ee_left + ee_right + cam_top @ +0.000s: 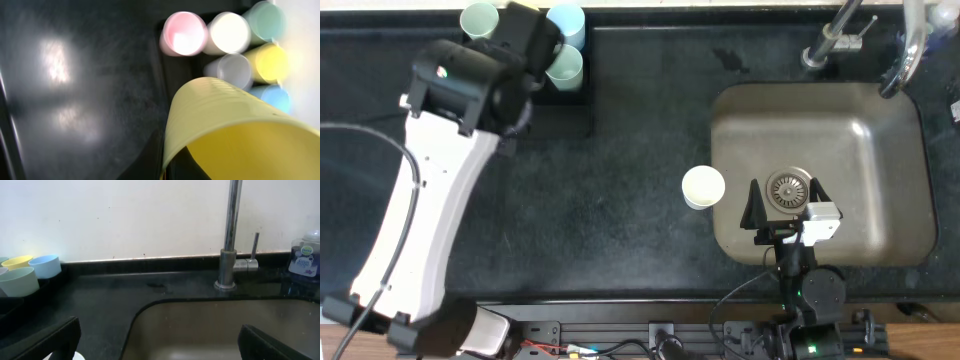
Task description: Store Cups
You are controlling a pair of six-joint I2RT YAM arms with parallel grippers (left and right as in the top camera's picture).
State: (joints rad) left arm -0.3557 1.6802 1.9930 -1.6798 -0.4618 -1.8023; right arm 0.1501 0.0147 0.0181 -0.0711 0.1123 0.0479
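Far left on the bench, above the black tray of standing cups: left tool, seemingly clamped on a tilted yellow cup, with the tray's own yellow cup just beyond it and a pink cup farther off. Judging by that tilt, needs the long axis brought upright before lowering into the tray. Well apart to the right, just left of the sink: a lone white cup, far nearer the right tool, fingers apart over the sink.
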